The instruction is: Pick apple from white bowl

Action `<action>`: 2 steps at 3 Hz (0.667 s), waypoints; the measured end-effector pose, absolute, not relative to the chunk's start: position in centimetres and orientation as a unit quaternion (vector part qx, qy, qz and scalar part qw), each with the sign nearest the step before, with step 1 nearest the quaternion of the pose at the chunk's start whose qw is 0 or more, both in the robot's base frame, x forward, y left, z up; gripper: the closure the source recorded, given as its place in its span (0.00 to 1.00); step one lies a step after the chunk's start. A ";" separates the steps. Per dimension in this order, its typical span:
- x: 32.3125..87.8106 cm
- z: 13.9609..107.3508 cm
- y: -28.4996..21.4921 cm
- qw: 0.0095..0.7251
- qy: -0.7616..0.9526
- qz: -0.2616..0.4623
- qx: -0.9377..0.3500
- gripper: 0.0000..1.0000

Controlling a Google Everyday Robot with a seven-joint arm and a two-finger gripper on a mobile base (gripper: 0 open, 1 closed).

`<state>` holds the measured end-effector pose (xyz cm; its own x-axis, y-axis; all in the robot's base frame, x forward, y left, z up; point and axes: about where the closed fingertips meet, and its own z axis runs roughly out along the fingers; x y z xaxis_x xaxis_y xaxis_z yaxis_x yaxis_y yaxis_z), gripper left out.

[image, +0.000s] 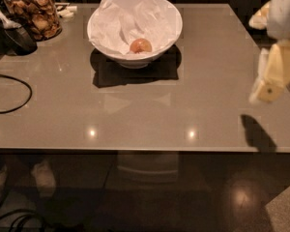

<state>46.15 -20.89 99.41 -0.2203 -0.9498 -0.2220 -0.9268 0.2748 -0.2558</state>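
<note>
Apple [140, 46] sits in the white bowl [160, 49], low on the crumpled paper lining near the front wall. The bowl stands at the table's [135, 115] far centre. Gripper [264, 87] hangs at the right edge above the table, well apart from the bowl; it is open. Glass jar [34, 13] of brown snacks is far left, with a black cable [19, 83] nearer.

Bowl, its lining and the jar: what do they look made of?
The bowl looks like glazed ceramic or hard plastic: a smooth, opaque white wall. Its lining looks like thin paper, creased and crumpled around the apple. The jar looks like clear glass, with brown snacks showing through. The gripper hangs over the table's right edge, far from the bowl.
</note>
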 end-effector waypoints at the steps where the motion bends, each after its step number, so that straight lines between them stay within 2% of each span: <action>1: 50.9 102.0 -19.1 0.173 0.774 -0.041 -0.608 0.00; 2: 52.0 104.2 -18.0 0.205 0.764 -0.050 -0.610 0.00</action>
